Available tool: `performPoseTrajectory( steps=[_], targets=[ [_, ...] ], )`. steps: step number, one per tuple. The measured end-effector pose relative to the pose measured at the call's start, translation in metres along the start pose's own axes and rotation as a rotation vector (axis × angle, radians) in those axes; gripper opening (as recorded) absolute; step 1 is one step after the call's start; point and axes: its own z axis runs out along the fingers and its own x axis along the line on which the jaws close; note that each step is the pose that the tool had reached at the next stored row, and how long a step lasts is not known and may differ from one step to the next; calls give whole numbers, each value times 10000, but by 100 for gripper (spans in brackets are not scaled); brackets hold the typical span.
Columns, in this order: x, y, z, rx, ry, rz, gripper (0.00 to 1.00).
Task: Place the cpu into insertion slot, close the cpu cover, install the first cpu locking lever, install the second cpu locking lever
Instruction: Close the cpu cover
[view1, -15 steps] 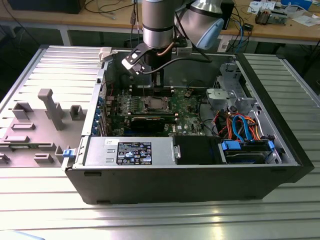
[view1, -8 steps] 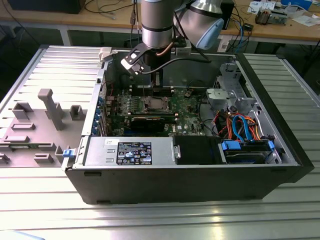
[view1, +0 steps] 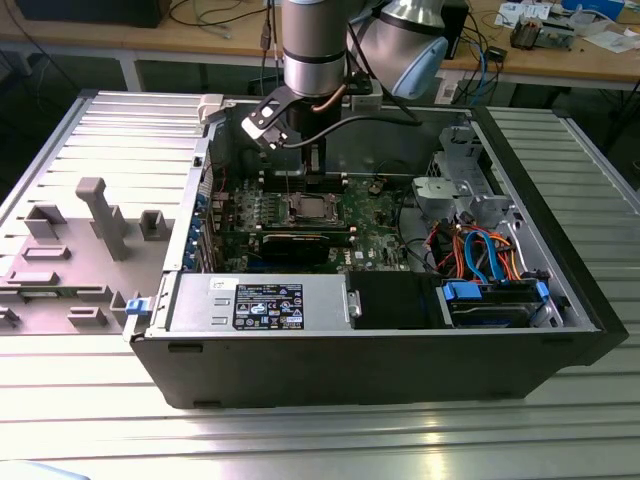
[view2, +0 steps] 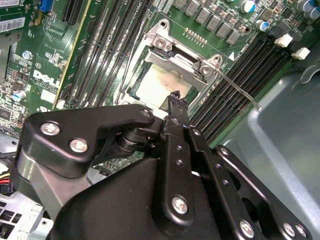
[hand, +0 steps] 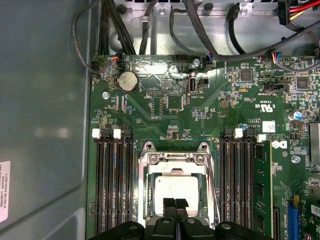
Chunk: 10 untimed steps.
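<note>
Hovering just above the cpu (hand: 172, 187) (seemingly seated under the cover (hand: 175, 159)), the gripper (hand: 175, 202), jaws narrow and empty, should press squarely, gently.

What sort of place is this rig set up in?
Probably an electronics or robotics lab: an open black desktop computer case lies on a ribbed aluminium table, with long wooden workbenches strewn with cables behind.

Bright light glares off the ribbed metal bench (view1: 400, 440); behind it stands a wooden desk (view1: 592, 62), seemingly cable-strewn.
</note>
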Motion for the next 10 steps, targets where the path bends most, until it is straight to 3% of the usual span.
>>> performPoseTrajectory(
  steps=[6, 10],
  targets=[
    [0, -35, 8, 1, -1, 0, 11],
    [2, -103, 19, -2, 1, 0, 11]
  ],
)
